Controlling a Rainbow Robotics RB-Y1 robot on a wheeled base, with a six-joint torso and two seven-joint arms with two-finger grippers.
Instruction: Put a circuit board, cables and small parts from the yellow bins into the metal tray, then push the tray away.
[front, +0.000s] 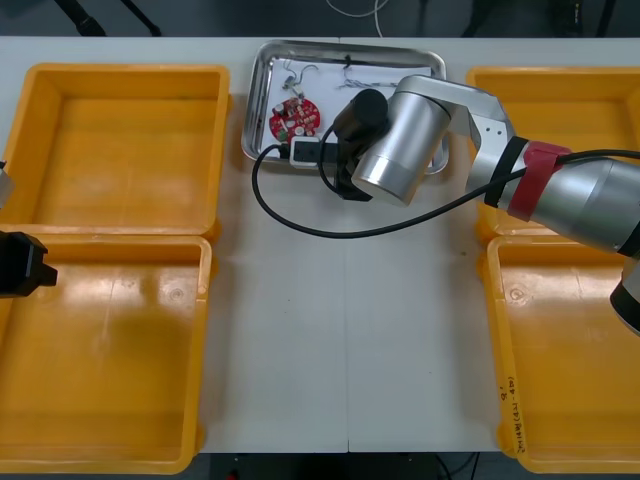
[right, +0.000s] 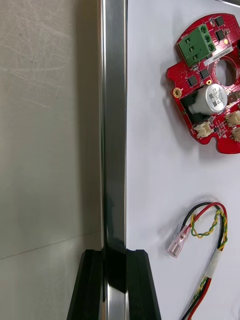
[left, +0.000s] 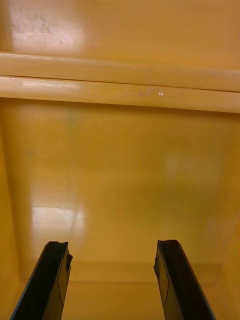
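Silver cyl. right arm (front: 405, 135); carries red band (front: 537, 178) & black cable (front: 340, 234); right gripper fingers (right: 89, 287) flat, black.

Light table (front: 340, 330), dark floor beyond (front: 250, 15)

metal tray (right: 114, 125): far centre | red circuit board (front: 294, 118): flat inside | red-yellow cable (right: 206, 229): beside board

Right pincer (right: 114, 252) pinched narrow, left pincer (left: 112, 246) spread wide
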